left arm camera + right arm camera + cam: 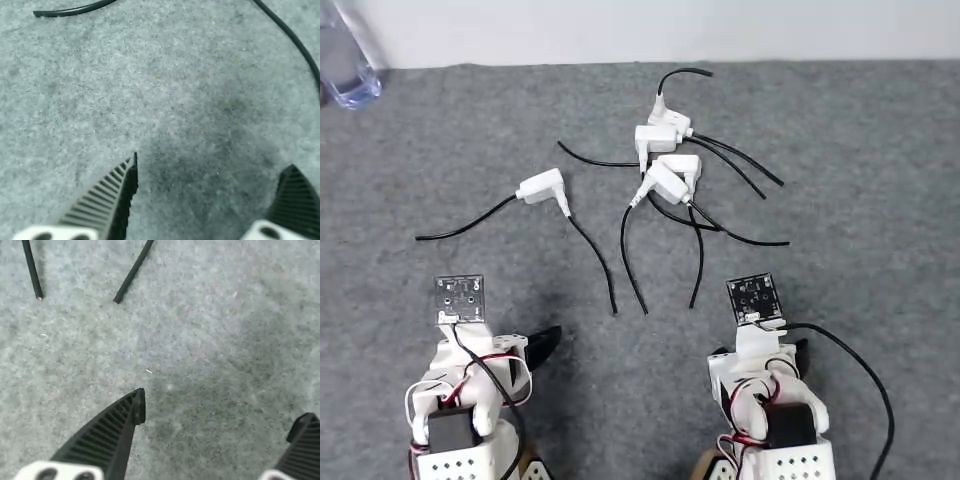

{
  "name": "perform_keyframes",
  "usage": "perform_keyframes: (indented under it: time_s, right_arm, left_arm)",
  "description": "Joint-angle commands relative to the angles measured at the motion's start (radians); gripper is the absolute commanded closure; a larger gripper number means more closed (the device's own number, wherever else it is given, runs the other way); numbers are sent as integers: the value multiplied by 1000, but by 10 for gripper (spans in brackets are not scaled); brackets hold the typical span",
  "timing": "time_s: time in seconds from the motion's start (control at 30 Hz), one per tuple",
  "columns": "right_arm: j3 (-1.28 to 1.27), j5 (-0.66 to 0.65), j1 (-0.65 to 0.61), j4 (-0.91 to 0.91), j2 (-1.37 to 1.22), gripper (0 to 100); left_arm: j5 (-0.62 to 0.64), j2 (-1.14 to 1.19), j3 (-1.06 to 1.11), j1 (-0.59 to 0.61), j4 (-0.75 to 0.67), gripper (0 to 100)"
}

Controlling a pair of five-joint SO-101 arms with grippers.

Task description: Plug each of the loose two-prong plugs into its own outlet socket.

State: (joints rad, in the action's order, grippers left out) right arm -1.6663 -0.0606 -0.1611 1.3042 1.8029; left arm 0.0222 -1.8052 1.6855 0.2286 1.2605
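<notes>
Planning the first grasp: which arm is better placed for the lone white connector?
Probably left: the lone connector lies ahead of the open left gripper, farther from the right gripper.

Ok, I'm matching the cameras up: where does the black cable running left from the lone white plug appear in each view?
High view: the cable runs left from the lone plug and ends loose.
Left wrist view: its loose end lies beyond the left gripper.
Right wrist view: two other cable ends instead.
Shared landmark: the plug's second cable, seen from above and from the left wrist.
</notes>
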Motion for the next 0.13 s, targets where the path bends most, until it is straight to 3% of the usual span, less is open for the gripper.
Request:
perform_keyframes:
  time_s: [0.0,0.1]
  right_arm:
    - [-18,5,15,7,10,570]
    - [-18,5,15,7,10,570]
  left_arm:
    - [9,-14,-4,-2,0,592]
    - [9,-14,-4,-2,0,592]
